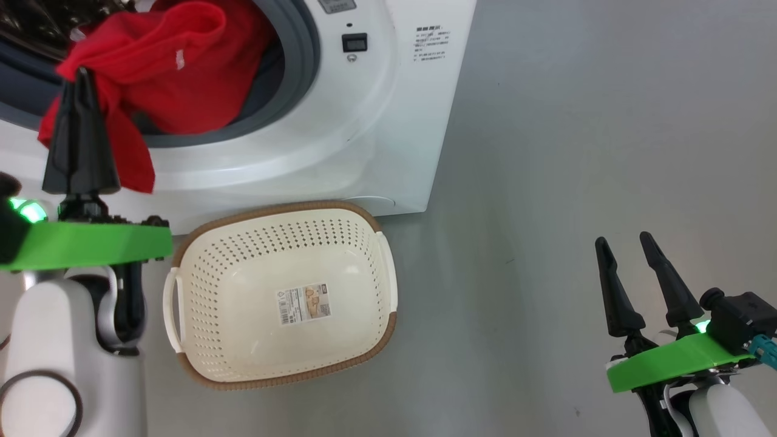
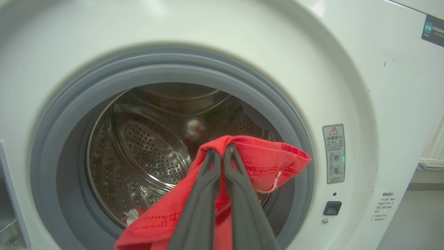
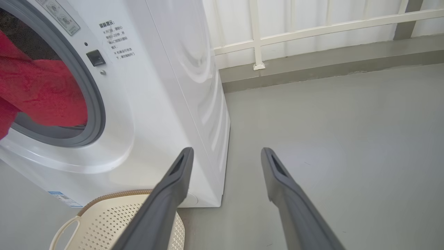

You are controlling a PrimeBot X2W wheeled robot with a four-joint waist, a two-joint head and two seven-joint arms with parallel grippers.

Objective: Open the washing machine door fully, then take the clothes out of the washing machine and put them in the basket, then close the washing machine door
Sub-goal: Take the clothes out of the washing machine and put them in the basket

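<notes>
Clothes (image 1: pixel 182 67) hang half out of the washing machine (image 1: pixel 376 121) at 11 o'clock in the head view, pinched between the closed left fingers (image 1: pixel 79 76). Basket (image 1: pixel 206 285) sits at 6 o'clock below them. Right fingers (image 1: pixel 605 258), at 4 o'clock, are spread wide and grip nothing.

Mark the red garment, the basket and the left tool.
red garment (image 1: pixel 182 91): head view, on its bunched middle.
basket (image 1: pixel 212 285): head view, on its perforated inner wall.
left tool (image 2: pixel 219 150): left wrist view, at the shut fingertips pinching the garment.
</notes>
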